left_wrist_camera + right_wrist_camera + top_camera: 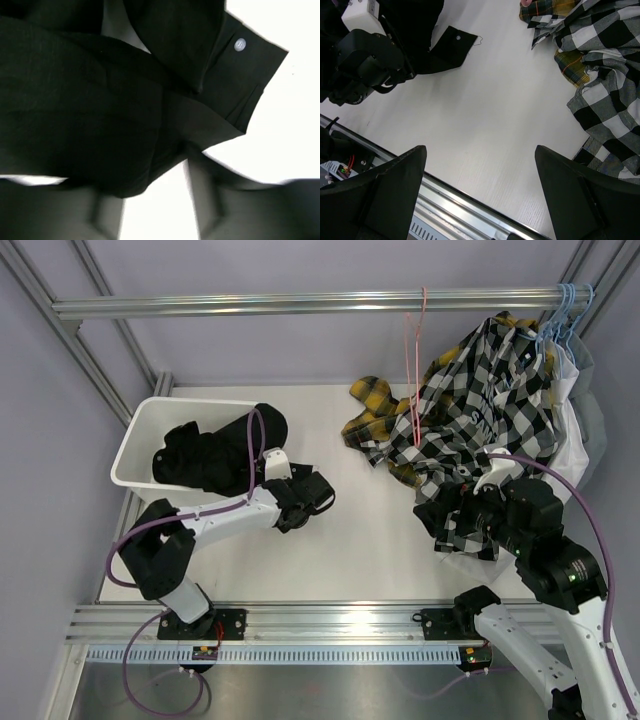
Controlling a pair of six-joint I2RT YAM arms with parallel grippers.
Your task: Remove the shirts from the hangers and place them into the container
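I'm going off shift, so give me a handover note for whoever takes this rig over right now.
Left gripper: at the black shirt by the container's right end; grip unclear.
Right gripper: open, empty, beside the checked shirt.
Done: black shirt in the container, part over its rim.
To do: checked shirt and white shirt hang at the blue hangers; plaid shirt lies on the table by the pink hanger.
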